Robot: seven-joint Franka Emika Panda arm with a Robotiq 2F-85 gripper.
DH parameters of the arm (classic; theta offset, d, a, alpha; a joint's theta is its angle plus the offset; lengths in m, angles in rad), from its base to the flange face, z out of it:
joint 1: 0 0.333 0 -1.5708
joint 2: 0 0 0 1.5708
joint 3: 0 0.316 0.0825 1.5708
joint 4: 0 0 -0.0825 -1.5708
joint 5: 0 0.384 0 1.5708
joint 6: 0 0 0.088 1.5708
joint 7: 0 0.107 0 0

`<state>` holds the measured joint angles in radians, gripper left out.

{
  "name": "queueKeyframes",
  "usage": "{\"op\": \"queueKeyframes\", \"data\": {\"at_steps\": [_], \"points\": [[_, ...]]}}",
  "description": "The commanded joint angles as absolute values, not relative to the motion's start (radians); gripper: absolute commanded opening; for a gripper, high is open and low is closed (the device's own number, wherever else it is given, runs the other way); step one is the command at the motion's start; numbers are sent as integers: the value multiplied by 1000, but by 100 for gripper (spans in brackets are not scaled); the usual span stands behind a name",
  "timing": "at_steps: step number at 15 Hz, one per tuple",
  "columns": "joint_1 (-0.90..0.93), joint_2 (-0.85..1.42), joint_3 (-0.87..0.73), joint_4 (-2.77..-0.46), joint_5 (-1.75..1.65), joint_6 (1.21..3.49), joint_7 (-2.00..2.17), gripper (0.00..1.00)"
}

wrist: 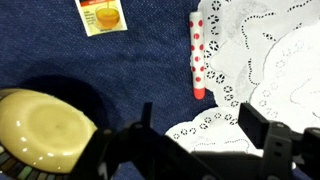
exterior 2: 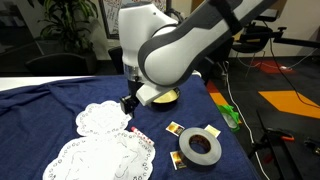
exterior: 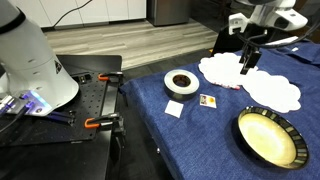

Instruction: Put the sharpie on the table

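Note:
The sharpie (wrist: 197, 55), white with red dots and a red tip, lies flat on the table's dark blue cloth (wrist: 60, 60), right beside the edge of a white lace doily (wrist: 250, 50). In an exterior view it is a small red-and-white streak (exterior: 231, 88) between two doilies. My gripper (wrist: 200, 125) is open and empty, hovering well above the cloth and the doily edge, short of the sharpie's red end. The gripper also shows in both exterior views (exterior: 247, 62) (exterior 2: 128, 103), pointing down over the doilies.
A dark bowl with a pale yellow inside (exterior: 270, 137) (wrist: 45, 130) stands near the gripper. A roll of tape (exterior: 181, 83), small cards (exterior: 208, 100) (wrist: 103, 15) and several doilies (exterior: 272, 93) lie on the cloth. A black bench with orange clamps (exterior: 90, 95) stands beside the table.

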<state>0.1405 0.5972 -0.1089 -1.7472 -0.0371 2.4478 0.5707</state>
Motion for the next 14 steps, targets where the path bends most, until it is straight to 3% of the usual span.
{"op": "queueKeyframes", "data": {"at_steps": [1, 9, 10, 14], "points": [[151, 396, -131, -1910, -55, 2449, 564, 100], [112, 118, -83, -2124, -39, 2443, 509, 100], [113, 192, -85, -2049, -48, 2445, 547, 100], [104, 144, -73, -2099, -46, 2445, 536, 100]]}}
